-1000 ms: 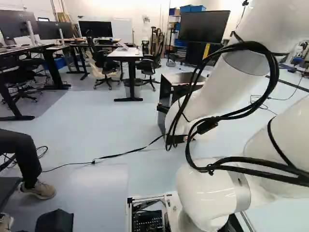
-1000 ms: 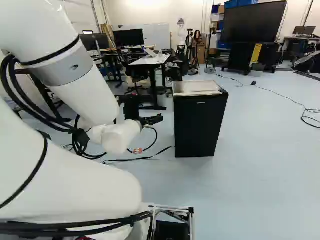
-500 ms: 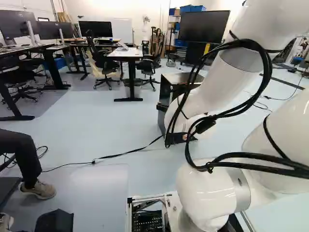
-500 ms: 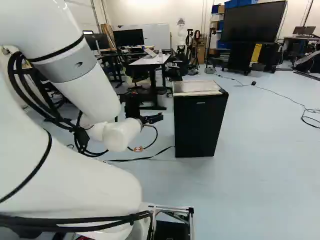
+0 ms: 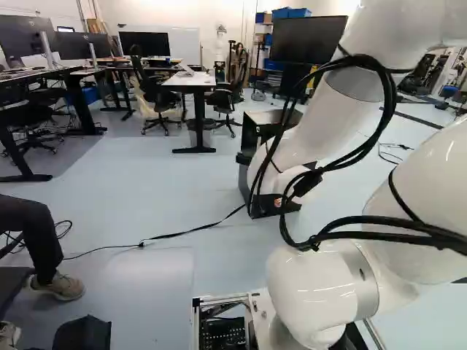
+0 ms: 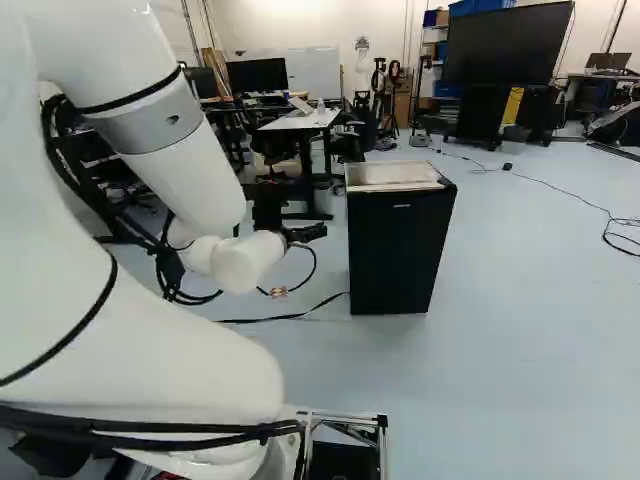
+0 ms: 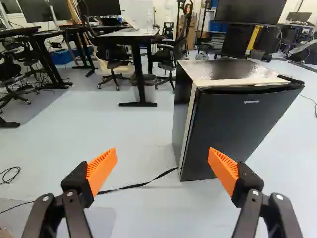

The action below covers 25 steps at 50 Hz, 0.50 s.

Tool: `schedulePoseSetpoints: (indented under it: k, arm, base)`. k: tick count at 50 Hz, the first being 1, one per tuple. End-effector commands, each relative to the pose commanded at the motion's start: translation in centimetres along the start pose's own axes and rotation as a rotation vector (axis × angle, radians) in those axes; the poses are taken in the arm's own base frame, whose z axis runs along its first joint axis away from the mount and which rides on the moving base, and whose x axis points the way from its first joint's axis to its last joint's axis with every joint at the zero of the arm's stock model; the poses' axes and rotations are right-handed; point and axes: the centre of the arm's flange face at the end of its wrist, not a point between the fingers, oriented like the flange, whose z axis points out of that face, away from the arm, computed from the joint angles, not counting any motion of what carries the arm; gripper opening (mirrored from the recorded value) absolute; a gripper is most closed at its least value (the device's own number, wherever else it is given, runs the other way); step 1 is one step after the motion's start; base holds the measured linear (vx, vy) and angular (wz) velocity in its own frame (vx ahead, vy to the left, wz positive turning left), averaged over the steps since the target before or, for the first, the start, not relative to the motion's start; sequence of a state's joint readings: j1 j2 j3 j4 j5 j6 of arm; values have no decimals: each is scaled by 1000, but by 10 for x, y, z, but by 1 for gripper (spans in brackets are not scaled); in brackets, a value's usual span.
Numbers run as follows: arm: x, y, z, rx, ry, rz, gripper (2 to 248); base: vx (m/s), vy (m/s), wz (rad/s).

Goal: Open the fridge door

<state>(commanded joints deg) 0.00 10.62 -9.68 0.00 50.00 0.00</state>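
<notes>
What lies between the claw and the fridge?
In the wrist view, only bare floor and a black strap running up to the fridge.

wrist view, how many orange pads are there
2, one on each side of the open gripper: the first orange pad shows against the floor, the second orange pad partly against the fridge door. Neither is hidden.

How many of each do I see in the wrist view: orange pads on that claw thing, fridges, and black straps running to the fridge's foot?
Orange pads: 2
Fridge: 1
Black strap: 1
Total: 4
</notes>
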Motion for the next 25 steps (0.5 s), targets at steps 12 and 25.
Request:
schedulePoseSetpoints:
  k: [12,25]
  arm:
    - [5,0,11,0,-3,0,247]
    - [10,1,23,-5,-6,3,247]
  base:
    - [0,0,0]
    - [0,0,0]
